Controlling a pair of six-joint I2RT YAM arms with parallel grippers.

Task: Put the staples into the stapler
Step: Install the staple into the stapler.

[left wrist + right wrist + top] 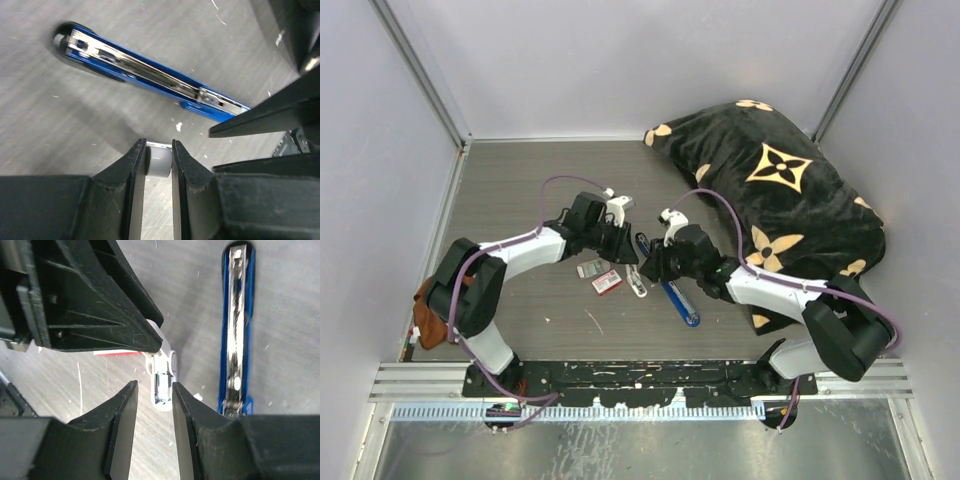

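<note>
The blue stapler (680, 302) lies open on the table, its silver channel facing up; the left wrist view (150, 75) and the right wrist view (235, 330) show it too. My left gripper (625, 250) hovers just left of the stapler's far end. In the left wrist view this gripper (159, 150) is shut on the end of a small white oblong piece. My right gripper (648, 268) is open over the table beside the stapler. In its wrist view, the right gripper (154, 387) stands above the same white piece (162, 385) without touching it.
A red-and-white cardboard box (607, 283) and a second small box (590, 268) lie left of the white piece (636, 283). A black patterned cushion (775, 190) fills the back right. The left gripper's black body (80, 295) hangs close above the right fingers.
</note>
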